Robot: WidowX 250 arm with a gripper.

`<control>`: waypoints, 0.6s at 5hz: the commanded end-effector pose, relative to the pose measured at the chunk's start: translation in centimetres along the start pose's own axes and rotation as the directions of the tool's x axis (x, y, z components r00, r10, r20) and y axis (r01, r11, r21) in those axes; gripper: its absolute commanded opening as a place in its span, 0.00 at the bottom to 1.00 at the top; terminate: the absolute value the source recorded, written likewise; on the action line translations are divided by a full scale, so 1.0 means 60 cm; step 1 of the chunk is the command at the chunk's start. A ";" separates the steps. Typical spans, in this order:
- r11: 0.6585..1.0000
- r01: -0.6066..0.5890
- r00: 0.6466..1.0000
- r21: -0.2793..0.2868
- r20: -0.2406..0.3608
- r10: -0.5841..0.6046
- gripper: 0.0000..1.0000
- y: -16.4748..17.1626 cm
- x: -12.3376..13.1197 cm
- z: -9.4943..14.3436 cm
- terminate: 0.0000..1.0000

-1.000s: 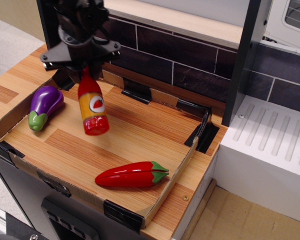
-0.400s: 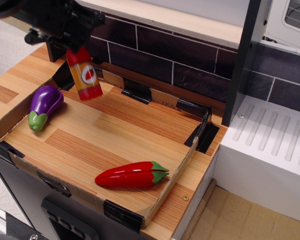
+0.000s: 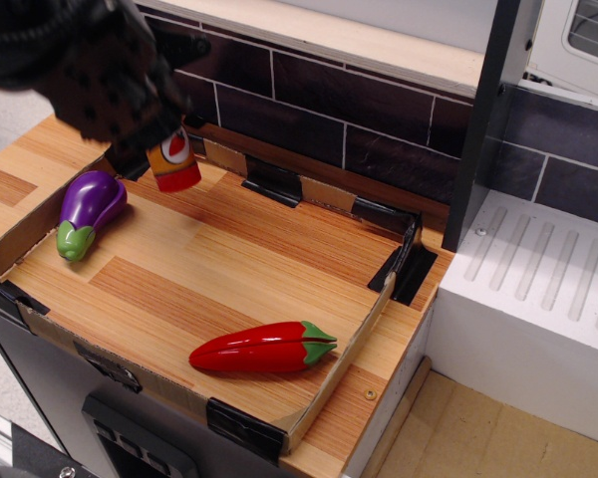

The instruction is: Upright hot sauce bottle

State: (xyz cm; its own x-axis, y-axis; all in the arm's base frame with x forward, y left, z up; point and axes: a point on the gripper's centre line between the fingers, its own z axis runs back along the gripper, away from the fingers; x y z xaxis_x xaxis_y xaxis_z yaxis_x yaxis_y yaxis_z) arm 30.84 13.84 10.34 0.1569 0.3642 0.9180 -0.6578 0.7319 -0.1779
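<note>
Mostly tool-hidden (image 3: 140, 119) hot sauce bottle (image 3: 175, 161), base showing

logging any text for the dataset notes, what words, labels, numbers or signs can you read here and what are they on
No words or numbers can be read in this view.
Hot sauce bottle: the yellow-orange label band bears a red-and-white emblem, only partly visible under the blurred gripper; no lettering can be made out.
Eggplant, chili pepper, tray: no markings show.

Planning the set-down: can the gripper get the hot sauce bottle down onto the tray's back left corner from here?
Probably yes. The gripper holds the hot sauce bottle over bare wood; the eggplant lies left, apart.
</note>
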 end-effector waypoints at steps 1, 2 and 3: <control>1.000 0.022 0.992 -0.017 0.128 -0.020 0.00 -0.005 -0.003 0.002 0.00; 0.999 0.046 0.981 -0.028 0.191 -0.040 0.00 -0.011 -0.010 0.005 0.00; 0.998 0.054 0.965 -0.029 0.257 -0.045 0.00 -0.012 -0.017 0.005 0.00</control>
State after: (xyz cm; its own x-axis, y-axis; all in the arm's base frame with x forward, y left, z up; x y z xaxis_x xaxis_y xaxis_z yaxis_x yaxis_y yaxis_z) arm 31.36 12.88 8.95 0.0255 0.1719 0.9848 -0.6328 0.7654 -0.1172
